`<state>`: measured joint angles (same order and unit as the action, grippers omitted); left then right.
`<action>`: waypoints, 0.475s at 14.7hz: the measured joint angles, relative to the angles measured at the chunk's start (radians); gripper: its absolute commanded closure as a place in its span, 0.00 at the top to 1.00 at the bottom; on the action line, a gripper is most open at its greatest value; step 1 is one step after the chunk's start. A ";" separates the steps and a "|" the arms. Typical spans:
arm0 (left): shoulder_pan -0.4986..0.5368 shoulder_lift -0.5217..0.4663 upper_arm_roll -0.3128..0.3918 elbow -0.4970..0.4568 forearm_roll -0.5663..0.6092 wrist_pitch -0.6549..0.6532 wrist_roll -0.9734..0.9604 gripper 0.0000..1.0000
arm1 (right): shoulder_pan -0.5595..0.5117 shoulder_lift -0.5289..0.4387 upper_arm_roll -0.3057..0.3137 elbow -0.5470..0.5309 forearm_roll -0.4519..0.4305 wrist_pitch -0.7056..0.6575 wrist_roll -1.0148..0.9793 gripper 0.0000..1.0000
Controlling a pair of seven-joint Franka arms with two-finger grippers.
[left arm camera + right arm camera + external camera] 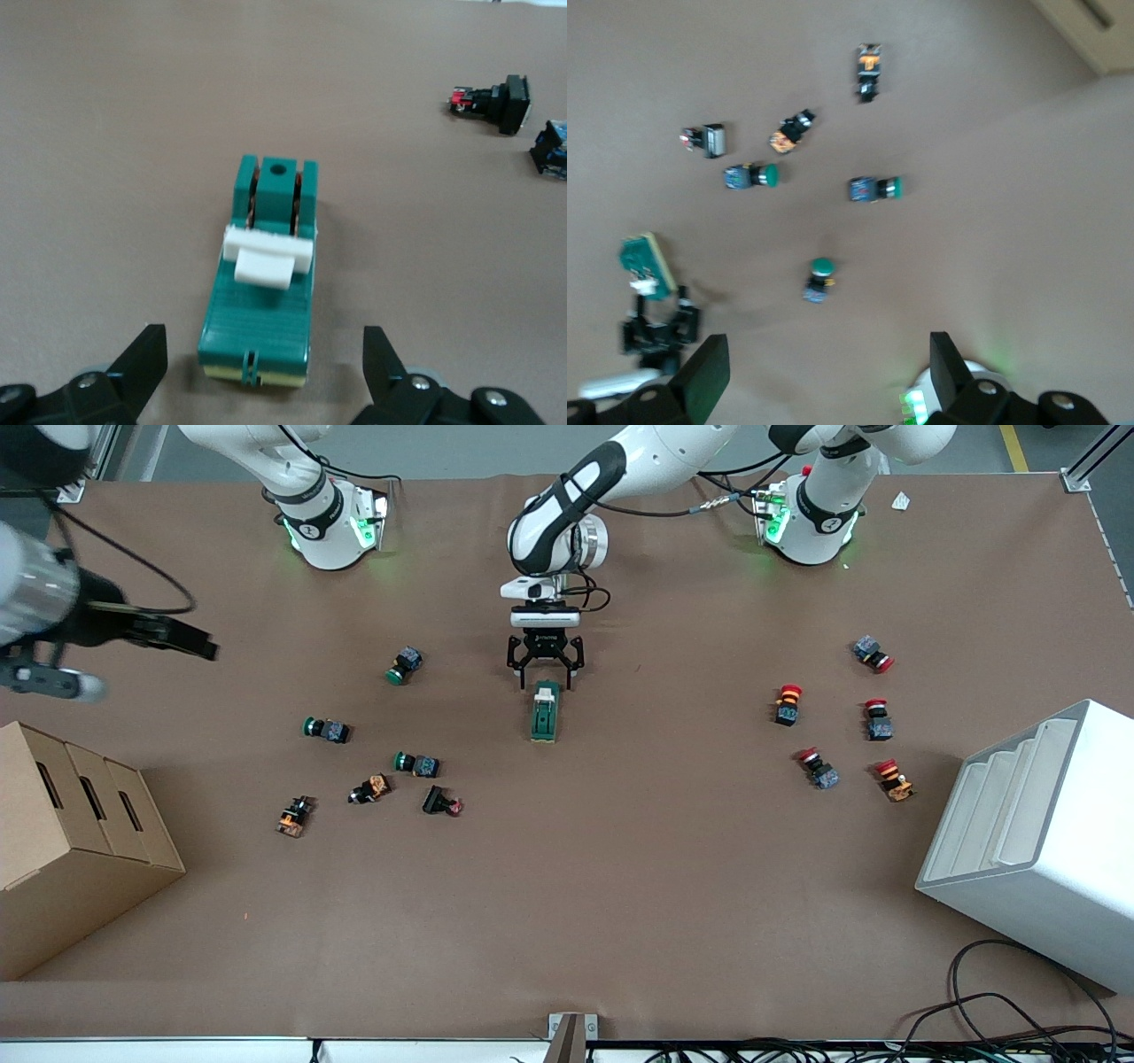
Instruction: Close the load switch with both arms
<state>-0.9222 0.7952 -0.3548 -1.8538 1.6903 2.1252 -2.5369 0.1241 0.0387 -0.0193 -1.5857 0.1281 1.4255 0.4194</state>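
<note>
The cardboard box (75,841) and the white plastic bin (1036,833) lie nearest the front camera, the box at the right arm's end of the brown table (620,921) and the bin at the left arm's end. The load switch (545,710) sits farther from that camera than both, about midway between the two ends, flat on the table with its white toggle (266,257) on top.

The left gripper (544,674) hangs just over the end of the switch that faces the robot bases, its fingers (142,359) spread wide, one on each side of the block and not touching it.

The right gripper (164,635) is up in the air at the right arm's end of the table, well apart from the switch, over bare table above the box. Its fingers (700,376) stand apart and hold nothing.

Toward the right arm's end from the switch lies a loose group of green-capped push buttons (407,664) and other small parts. Toward the left arm's end lies a group of red-capped push buttons (787,703), near the bin.
</note>
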 measured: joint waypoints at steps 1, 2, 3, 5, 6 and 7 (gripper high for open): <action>-0.010 0.013 0.000 0.000 0.031 -0.035 -0.017 0.98 | 0.033 0.000 0.001 -0.025 0.018 0.029 0.076 1.00; -0.019 0.021 0.000 0.001 0.048 -0.061 -0.020 0.98 | 0.071 0.001 0.003 -0.054 0.030 0.065 0.152 1.00; -0.026 0.027 0.001 0.002 0.056 -0.077 -0.020 0.98 | 0.114 0.002 0.004 -0.089 0.035 0.116 0.234 1.00; -0.030 0.030 0.002 0.004 0.059 -0.084 -0.020 0.98 | 0.217 0.007 0.006 -0.171 0.040 0.251 0.405 1.00; -0.031 0.031 0.003 0.004 0.059 -0.085 -0.020 0.98 | 0.272 0.013 0.008 -0.213 0.041 0.327 0.488 1.00; -0.032 0.031 0.004 0.004 0.059 -0.085 -0.020 0.98 | 0.323 0.023 0.009 -0.251 0.041 0.401 0.563 1.00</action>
<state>-0.9542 0.8261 -0.3510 -1.8494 1.7496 2.0403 -2.5572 0.4467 0.0618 -0.0106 -1.8371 0.1694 1.8267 0.9827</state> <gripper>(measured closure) 0.018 0.000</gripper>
